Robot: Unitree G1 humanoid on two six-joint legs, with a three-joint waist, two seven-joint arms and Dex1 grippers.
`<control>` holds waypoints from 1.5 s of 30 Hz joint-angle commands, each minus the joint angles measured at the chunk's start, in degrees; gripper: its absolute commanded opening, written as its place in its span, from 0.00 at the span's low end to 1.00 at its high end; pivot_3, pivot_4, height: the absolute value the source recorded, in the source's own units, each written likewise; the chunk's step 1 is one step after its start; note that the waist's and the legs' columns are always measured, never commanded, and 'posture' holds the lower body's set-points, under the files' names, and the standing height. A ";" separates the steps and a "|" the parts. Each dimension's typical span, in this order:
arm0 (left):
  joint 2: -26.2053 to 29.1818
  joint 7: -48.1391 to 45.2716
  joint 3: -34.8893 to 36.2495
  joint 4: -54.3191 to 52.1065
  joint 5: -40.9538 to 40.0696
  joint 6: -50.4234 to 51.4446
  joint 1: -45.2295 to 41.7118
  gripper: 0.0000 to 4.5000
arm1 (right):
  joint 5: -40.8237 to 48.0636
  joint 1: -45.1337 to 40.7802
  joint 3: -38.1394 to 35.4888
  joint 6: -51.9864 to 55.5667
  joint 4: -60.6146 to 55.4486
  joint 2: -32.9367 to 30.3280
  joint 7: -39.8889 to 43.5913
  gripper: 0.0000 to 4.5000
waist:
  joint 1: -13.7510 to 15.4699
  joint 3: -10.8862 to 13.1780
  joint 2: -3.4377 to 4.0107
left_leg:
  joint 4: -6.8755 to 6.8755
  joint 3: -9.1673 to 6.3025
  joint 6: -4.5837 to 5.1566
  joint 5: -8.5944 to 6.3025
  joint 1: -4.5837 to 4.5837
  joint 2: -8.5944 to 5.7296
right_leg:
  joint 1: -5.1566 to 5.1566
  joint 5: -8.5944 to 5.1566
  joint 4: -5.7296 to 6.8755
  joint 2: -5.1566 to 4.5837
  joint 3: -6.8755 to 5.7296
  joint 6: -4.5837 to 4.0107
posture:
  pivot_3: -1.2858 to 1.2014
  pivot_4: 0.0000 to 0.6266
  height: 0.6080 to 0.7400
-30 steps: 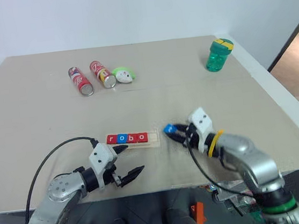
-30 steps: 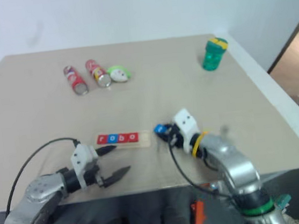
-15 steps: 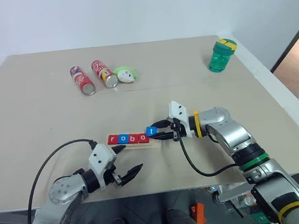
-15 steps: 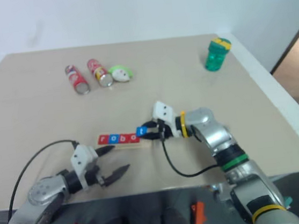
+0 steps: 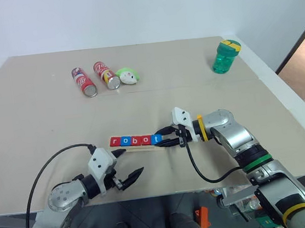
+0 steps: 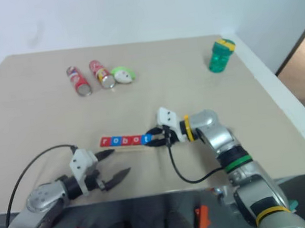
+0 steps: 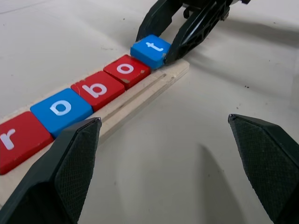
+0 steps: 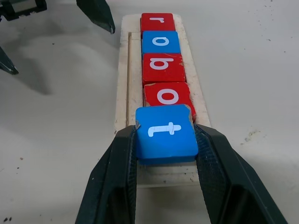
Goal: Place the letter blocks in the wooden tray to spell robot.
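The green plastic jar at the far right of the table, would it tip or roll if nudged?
The squat green plastic jar with the yellow lid stands upright on a broad base, so a low nudge would probably slide it rather than tip it. Knocked over, its round body would likely roll. It looks see-through and probably light.

Looks like a lab or robot test room. A big plain beige table [image 5: 205, 94] against a bare white wall [image 5: 141, 11], with odd props laid out: two red soda cans [image 5: 94, 79], a green lidded cup [image 5: 225, 56], a small green-and-white toy [image 5: 126, 75].
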 commanded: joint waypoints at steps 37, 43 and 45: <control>-0.27 0.62 -0.67 -3.27 0.04 -0.14 0.71 1.00 | -3.12 -3.60 -0.76 -5.02 7.09 1.88 2.47 0.27 | -0.02 0.00 0.01 | 0.00 0.08 0.00 0.01 0.20 0.09 | 0.14 0.04 0.00 0.02 0.01 -0.05 | 0.52 0.24 1.00; -0.23 0.96 -0.87 -3.36 0.07 0.03 0.69 1.00 | -3.52 -4.81 -0.99 -5.09 8.46 3.09 2.01 0.27 | -0.04 0.00 0.01 | 0.00 0.09 0.00 0.01 0.21 0.11 | 0.14 0.04 0.00 0.04 0.00 -0.06 | 0.52 0.24 1.00; -0.20 1.06 -0.93 -3.40 0.10 0.06 0.68 1.00 | -3.55 -5.08 -1.09 -5.00 8.87 3.40 1.84 0.27 | -0.05 0.00 0.01 | 0.00 0.09 0.00 0.01 0.21 0.11 | 0.14 0.04 0.00 0.03 0.00 -0.06 | 0.52 0.24 1.00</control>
